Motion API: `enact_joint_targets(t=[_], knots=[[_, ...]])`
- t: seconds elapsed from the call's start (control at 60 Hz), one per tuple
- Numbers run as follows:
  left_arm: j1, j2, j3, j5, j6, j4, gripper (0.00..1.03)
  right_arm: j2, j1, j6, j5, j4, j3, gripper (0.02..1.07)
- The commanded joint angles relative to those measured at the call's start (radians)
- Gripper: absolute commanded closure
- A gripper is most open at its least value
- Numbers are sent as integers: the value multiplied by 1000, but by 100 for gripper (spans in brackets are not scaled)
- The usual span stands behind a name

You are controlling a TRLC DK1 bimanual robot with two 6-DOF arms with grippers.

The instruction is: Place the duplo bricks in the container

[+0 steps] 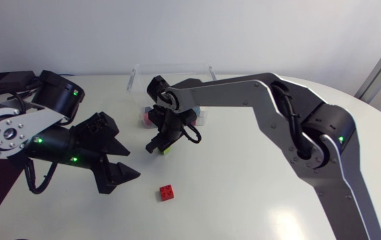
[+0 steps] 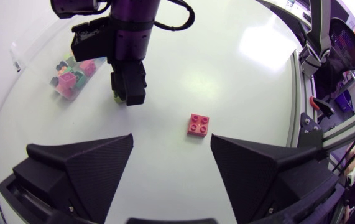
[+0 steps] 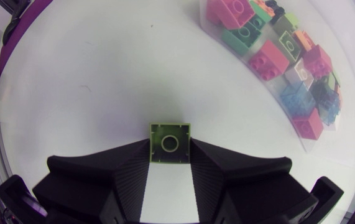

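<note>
My right gripper (image 1: 158, 145) (image 3: 170, 148) is shut on a light green duplo brick (image 3: 170, 142) (image 1: 165, 151), low over the table just in front of the container. The clear container (image 1: 205, 119) (image 3: 250, 67) (image 2: 61, 93) holds several pink, green, blue and grey bricks and is partly hidden behind my right wrist in the head view. A red brick (image 1: 167, 192) (image 2: 199, 124) lies alone on the table. My left gripper (image 1: 130, 163) (image 2: 171, 138) is open, and the red brick lies just ahead of its fingers, slightly to the right finger's side.
The clear container stands at the back of the table. My right arm (image 1: 243, 93) spans the table from the right. The two grippers are close together near the middle.
</note>
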Motion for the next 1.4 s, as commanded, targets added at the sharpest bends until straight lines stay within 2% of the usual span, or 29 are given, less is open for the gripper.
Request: enact_joint_targets(t=[0.0,0.1,0.25,0.517,0.583,0.817,0.9,1.0,1.017,1.117,1.25,1.383], knots=[[-32,41,-33,8,29,5,18,-61,-24,-12,-5,6,-70,87],[-95,105,-51,5,32,22,18,-157,-47,-9,-12,26,-141,87],[-152,180,-48,-22,32,51,18,-281,-73,-6,-35,46,-224,87],[-219,318,10,-54,19,97,18,-467,-125,23,-81,115,-333,87],[-245,361,18,-81,12,135,18,-515,-147,34,-101,137,-348,87],[-256,461,62,-104,3,177,18,-601,-194,72,-133,201,-349,87],[-257,487,71,-109,-1,186,22,-616,-207,86,-135,240,-349,87],[-260,501,76,-109,-7,197,23,-622,-211,115,-137,295,-353,87],[-262,504,79,-109,-13,203,27,-622,-213,121,-137,304,-354,87],[-264,524,88,-109,-20,203,37,-619,-216,139,-137,361,-363,87],[-267,549,99,-109,-31,204,56,-601,-223,159,-132,451,-382,87],[-267,562,102,-109,-37,206,86,-568,-246,167,-117,505,-374,87]])
